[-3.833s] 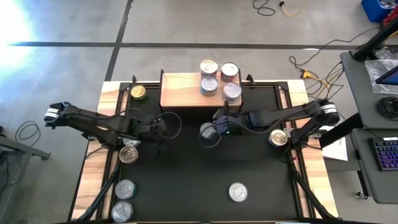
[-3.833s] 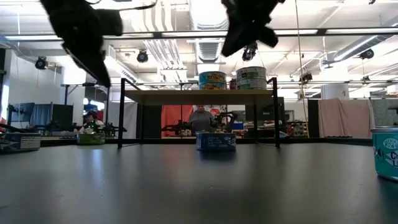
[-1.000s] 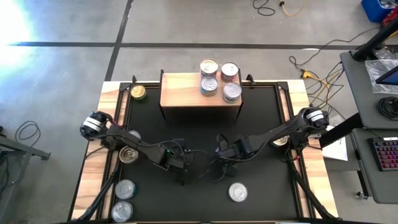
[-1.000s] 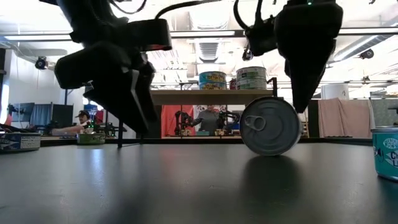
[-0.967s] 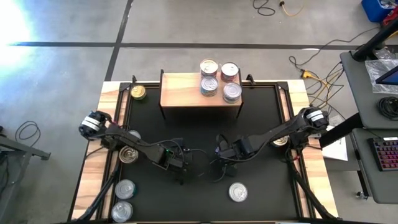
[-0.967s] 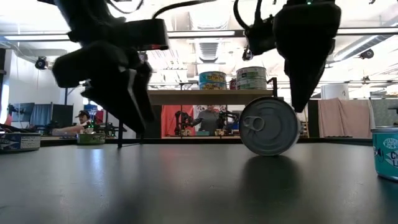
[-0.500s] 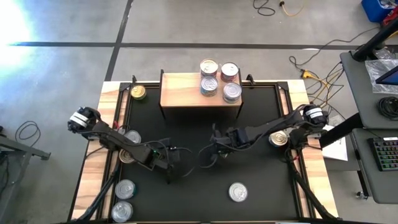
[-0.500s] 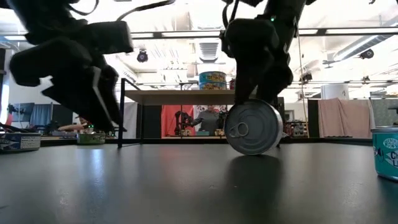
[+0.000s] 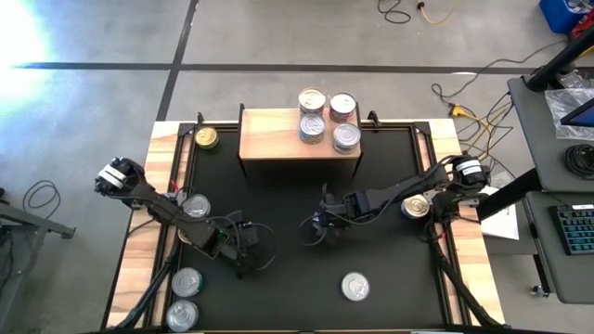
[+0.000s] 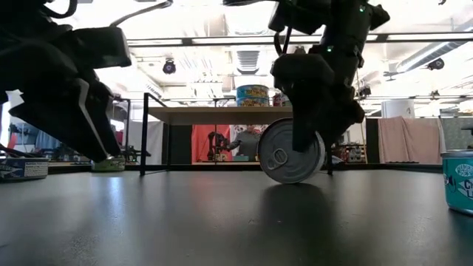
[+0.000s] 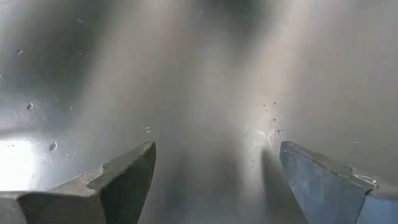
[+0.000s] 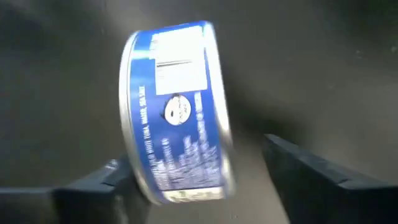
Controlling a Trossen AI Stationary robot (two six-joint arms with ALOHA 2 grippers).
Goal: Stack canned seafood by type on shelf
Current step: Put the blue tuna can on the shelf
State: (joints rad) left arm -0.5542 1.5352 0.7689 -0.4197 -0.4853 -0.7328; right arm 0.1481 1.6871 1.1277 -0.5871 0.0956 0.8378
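Note:
A blue-labelled can (image 12: 177,112) of the canned seafood stands on its rim on the black mat; it is also in the low view (image 10: 292,151). My right gripper (image 12: 193,163) is open, a finger on each flat side of it, mid-table (image 9: 318,232). My left gripper (image 11: 214,155) hangs open over bare mat, nearer the left (image 9: 249,264). The shelf (image 9: 278,139) at the far edge bears several cans (image 9: 312,100) at its right end. My right gripper comes slanting down from above, its fingers astride the upright can. One finger (image 12: 93,186) lies right beside the can's flat face (image 12: 134,168); whether it touches, I cannot tell. The other finger (image 12: 311,171) stands clear of the bottom side.
Loose cans lie about: a gold one (image 9: 206,137) at the far left, one (image 9: 196,206) at the left under the left arm, two (image 9: 186,281) at the near left, one (image 9: 355,286) near the front, one (image 9: 416,206) under the right arm.
My left gripper has drawn back toward the table's left and near edges and rolled at the wrist. My right gripper has gone toward the far edge and a little left. The can on its rim has rolled toward the table's left with it.

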